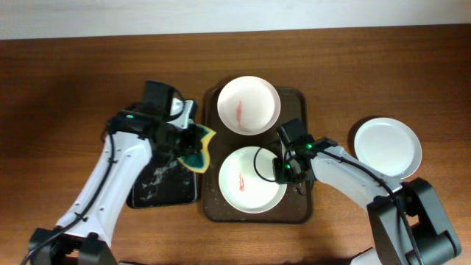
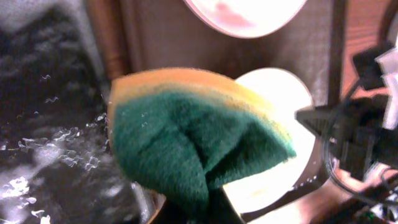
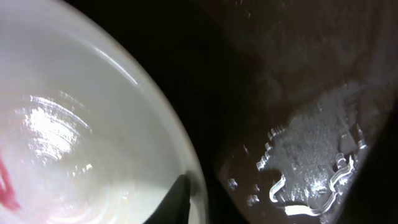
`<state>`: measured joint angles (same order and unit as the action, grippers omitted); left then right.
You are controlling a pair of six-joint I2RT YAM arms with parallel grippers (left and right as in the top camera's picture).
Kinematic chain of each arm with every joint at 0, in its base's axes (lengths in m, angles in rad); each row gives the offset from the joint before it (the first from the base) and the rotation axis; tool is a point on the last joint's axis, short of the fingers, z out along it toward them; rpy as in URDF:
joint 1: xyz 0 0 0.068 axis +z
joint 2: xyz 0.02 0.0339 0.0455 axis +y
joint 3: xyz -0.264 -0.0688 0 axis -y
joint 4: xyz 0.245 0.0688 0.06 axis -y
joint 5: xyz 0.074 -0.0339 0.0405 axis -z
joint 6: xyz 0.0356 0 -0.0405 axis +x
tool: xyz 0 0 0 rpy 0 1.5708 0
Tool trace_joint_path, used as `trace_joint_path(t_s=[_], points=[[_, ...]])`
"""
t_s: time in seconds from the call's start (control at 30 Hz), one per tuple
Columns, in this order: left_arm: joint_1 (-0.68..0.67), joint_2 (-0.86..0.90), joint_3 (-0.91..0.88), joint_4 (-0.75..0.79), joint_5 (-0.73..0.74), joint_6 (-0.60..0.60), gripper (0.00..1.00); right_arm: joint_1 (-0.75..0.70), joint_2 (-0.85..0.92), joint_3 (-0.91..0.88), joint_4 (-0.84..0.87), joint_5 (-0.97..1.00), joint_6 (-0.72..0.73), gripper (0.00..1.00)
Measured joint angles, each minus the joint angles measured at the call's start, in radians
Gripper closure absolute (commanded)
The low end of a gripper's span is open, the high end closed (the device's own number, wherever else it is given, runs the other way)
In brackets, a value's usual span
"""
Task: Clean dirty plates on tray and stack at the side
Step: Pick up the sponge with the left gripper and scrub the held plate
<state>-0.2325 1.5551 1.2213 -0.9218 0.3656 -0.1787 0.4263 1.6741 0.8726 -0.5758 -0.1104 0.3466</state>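
The dark brown tray [image 1: 297,99] holds two white plates with red smears: a far plate [image 1: 249,104] and a near plate [image 1: 252,179]. A third, plain white plate [image 1: 388,146] lies on the table at the right. My left gripper [image 1: 190,141] is shut on a yellow and green sponge [image 1: 199,152], held above the tray's left rim; its fingertips show on either side of the sponge [image 2: 186,137] in the left wrist view. My right gripper [image 1: 283,169] is closing on the near plate's right rim [image 3: 186,155], with one fingertip [image 3: 180,199] inside the rim.
A smaller black tray [image 1: 163,184] with foamy water sits left of the brown tray, under my left arm. Foam also lies on the brown tray's floor [image 3: 311,143] to the right of the near plate.
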Motion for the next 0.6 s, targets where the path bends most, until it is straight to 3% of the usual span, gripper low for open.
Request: trace_joint_path(t_s=[0.13, 0.33, 0.6], points=[[-0.203, 0.073, -0.053, 0.202, -0.026, -0.198, 1.00, 0.000, 0.006, 0.006, 0.036, -0.010, 0.052, 0.96], [-0.383, 0.356, -0.077, 0.366, -0.024, -0.441, 1.00, 0.000, 0.006, 0.006, 0.034, -0.007, 0.072, 0.96], [-0.401, 0.406, -0.008, 0.293, -0.083, -0.538, 1.00, -0.004, 0.006, 0.010, 0.021, 0.016, 0.111, 0.96]])
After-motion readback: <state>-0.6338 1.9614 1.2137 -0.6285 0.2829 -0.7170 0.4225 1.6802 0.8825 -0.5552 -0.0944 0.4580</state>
